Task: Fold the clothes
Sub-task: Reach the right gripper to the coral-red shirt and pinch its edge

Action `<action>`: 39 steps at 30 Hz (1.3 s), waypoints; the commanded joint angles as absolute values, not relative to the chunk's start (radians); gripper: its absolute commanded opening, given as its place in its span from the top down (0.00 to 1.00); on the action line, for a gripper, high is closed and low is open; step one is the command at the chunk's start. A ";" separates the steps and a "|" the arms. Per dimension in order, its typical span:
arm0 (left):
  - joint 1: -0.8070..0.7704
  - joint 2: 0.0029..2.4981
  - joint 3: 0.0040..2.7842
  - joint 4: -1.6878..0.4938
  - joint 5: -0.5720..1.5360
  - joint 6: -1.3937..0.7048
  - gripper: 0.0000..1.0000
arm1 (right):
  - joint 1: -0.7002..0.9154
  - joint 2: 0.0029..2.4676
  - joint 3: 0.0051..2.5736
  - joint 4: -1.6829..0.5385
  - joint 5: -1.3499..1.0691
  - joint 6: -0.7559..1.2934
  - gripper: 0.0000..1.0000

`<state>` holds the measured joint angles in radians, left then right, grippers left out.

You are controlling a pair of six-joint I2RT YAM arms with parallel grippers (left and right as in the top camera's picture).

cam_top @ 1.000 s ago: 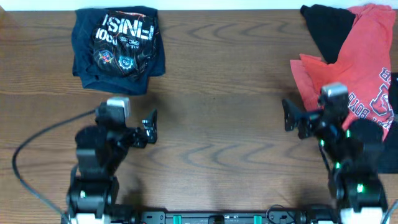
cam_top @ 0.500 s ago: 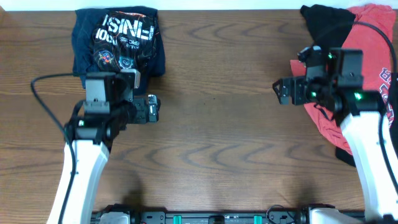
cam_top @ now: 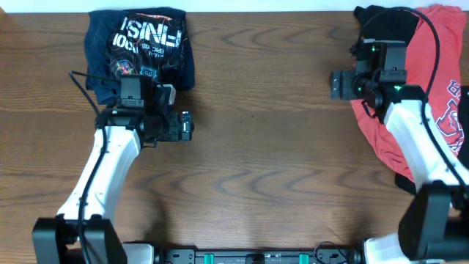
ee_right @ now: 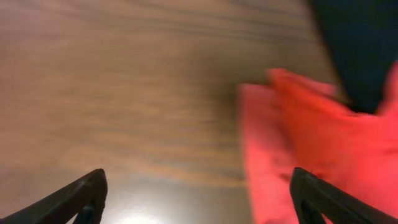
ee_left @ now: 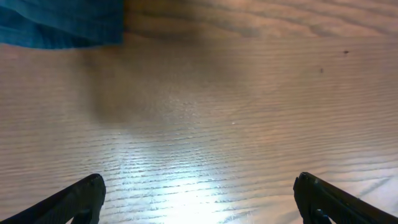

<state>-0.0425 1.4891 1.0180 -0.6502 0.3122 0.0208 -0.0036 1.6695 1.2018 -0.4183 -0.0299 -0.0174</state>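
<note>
While the left gripper (cam_top: 187,126) and right gripper (cam_top: 333,84) are gaping wide and empty, one crumpled coral T-shirt (cam_top: 438,51) and one folded navy shirt (cam_top: 139,51) are lying on the grained wooden table (cam_top: 256,154).

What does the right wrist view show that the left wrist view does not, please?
Only the right wrist view shows the coral-red T-shirt and a black garment beyond it. Only the left wrist view shows a corner of the blue garment. Both show the wooden table and an open pincer holding nothing: the left pincer in one, the right pincer in the other.
</note>
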 commanded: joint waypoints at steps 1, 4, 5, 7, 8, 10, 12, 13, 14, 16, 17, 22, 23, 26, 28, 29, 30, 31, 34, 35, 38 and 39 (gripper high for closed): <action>-0.046 1.504 1.033 -0.649 0.323 0.029 0.02 | -0.043 1.748 1.222 -0.383 0.160 0.041 0.12; -0.046 1.504 1.034 -0.645 0.323 0.029 0.02 | -0.072 1.829 1.222 -0.346 0.171 0.047 0.13; -0.046 1.504 1.033 -0.645 0.323 0.029 0.02 | -0.083 1.854 1.222 -0.334 0.181 0.057 0.14; -0.046 1.504 1.033 -0.645 0.323 0.029 0.02 | -0.110 1.903 1.222 -0.311 0.184 0.067 0.15; -0.046 1.504 1.033 -0.645 0.323 0.029 0.02 | -0.125 1.924 1.222 -0.302 0.183 0.068 0.16; -0.046 1.504 1.033 -0.645 0.323 0.029 0.02 | -0.147 1.957 1.222 -0.289 0.183 0.075 0.18; -0.046 1.504 1.033 -0.643 0.323 0.029 0.02 | -0.165 1.983 1.222 -0.278 0.183 0.083 0.19; -0.046 1.504 1.033 -0.643 0.323 0.029 0.02 | -0.171 1.993 1.222 -0.273 0.180 0.088 0.20; -0.046 1.504 1.033 -0.643 0.323 0.029 0.02 | -0.177 2.001 1.222 -0.268 0.171 0.090 0.20; -0.046 1.504 1.033 -0.643 0.323 0.029 0.02 | -0.186 2.017 1.222 -0.259 0.146 0.090 0.24; -0.046 1.504 1.033 -0.643 0.323 0.029 0.02 | -0.189 2.022 1.222 -0.257 0.146 0.090 0.29; -0.046 1.504 1.033 -0.643 0.323 0.029 0.02 | -0.190 2.029 1.222 -0.245 0.146 0.089 0.51; -0.046 1.504 1.033 -0.643 0.323 0.029 0.02 | -0.189 2.029 1.222 -0.242 0.146 0.089 0.56; -0.046 1.504 1.033 -0.643 0.323 0.029 0.02 | -0.189 2.029 1.222 -0.239 0.146 0.089 0.74; -0.046 1.504 1.033 -0.643 0.323 0.030 0.02 | -0.190 2.028 1.222 -0.239 0.146 0.089 0.89; -0.046 1.504 1.033 -0.643 0.322 0.030 0.02 | -0.190 2.027 1.222 -0.240 0.146 0.089 0.98; -0.046 1.504 1.033 -0.643 0.322 0.030 0.02 | -0.190 2.025 1.222 -0.240 0.146 0.089 0.99; -0.046 1.504 1.033 -0.643 0.322 0.029 0.02 | -0.189 2.022 1.222 -0.241 0.146 0.089 0.99; -0.046 1.504 1.033 -0.638 0.322 0.030 0.02 | -0.189 2.002 1.222 -0.247 0.146 0.090 0.99; -0.046 1.504 1.033 -0.635 0.322 0.030 0.02 | -0.189 1.990 1.223 -0.251 0.146 0.090 0.99; -0.046 1.504 1.034 -0.619 0.322 0.030 0.02 | -0.189 1.924 1.224 -0.264 0.146 0.090 0.99; -0.046 1.504 1.034 -0.615 0.322 0.029 0.02 | -0.188 1.897 1.225 -0.271 0.145 0.090 0.99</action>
